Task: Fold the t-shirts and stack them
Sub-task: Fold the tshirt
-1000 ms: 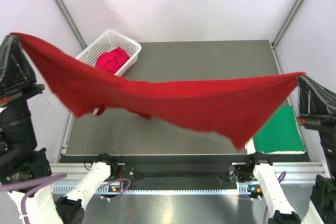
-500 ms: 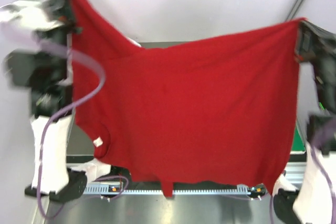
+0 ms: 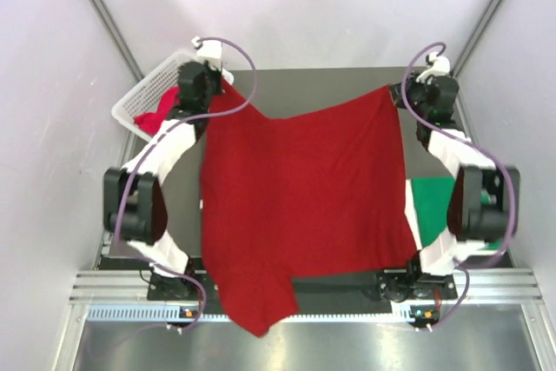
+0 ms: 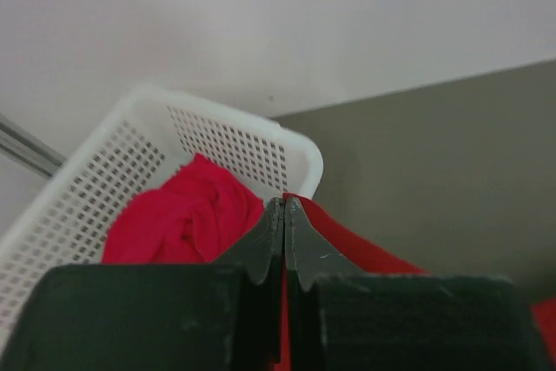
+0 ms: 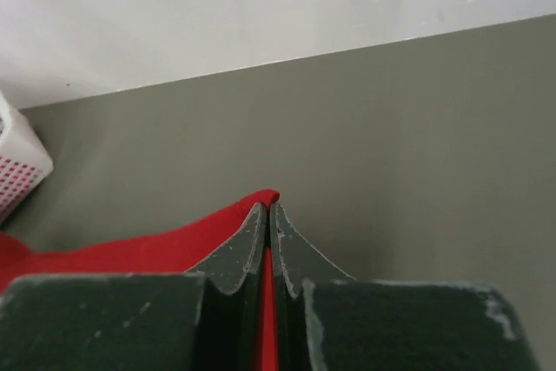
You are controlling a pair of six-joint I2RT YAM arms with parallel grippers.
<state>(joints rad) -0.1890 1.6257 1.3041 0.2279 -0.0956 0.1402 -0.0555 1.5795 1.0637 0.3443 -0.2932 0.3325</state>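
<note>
- The left fingers [image 4: 263,248], at 6 o'clock, are pressed together on the edge of a red t-shirt [image 4: 365,258].
- The white basket [image 4: 226,141] at 9 o'clock holds a crumpled pinkish-red t-shirt [image 4: 187,215].
- Grey counter [image 4: 434,162] at 3 o'clock.

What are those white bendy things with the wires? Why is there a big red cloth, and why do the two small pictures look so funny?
Those are two robot arms. Each one ends in a pincher called a gripper. The big picture comes from a camera up above, looking down. The other two come from little cameras on the arms' wrists, so you see dark fingers at the bottom. The left gripper and the right gripper each pinch one far corner of the red t-shirt, spreading it over the grey table. A green shirt lies at the right, partly covered. The white basket holds a crumpled pinkish-red shirt.
</note>
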